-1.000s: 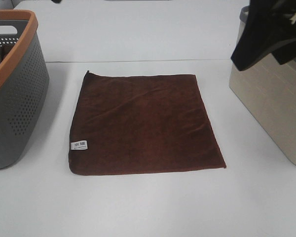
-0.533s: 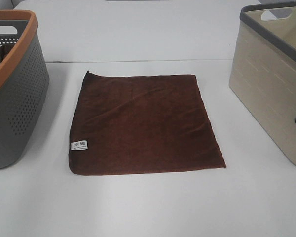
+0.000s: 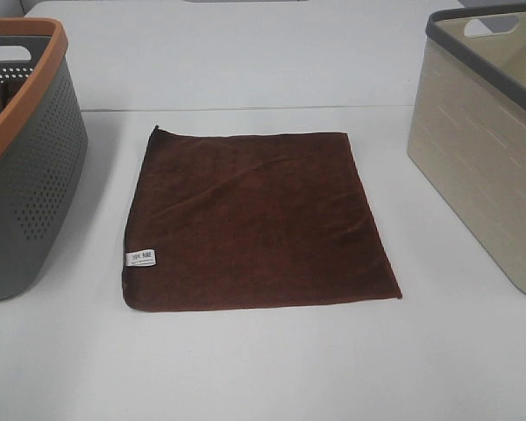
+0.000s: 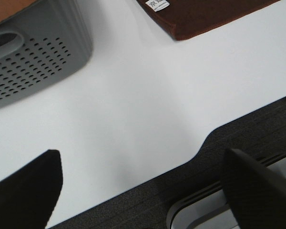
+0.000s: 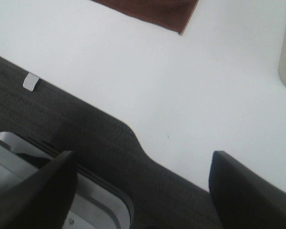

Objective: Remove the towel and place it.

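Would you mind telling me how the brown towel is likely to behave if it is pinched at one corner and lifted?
The towel lies flat with soft creases, so it will probably drape limply rather than hold shape. It looks thin, so likely light. Its fuzzy surface on the smooth white table suggests a push may bunch it, not slide it.

left gripper (image 4: 143, 191) open; towel (image 4: 205, 14) corner, grey basket (image 4: 38, 52) beyond.

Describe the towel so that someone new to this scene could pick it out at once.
On the white table, look between the grey perforated basket at the left and the beige basket at the right. The towel lies flat there, touching neither. It is the only dark brown cloth, with a small white label near one front corner.
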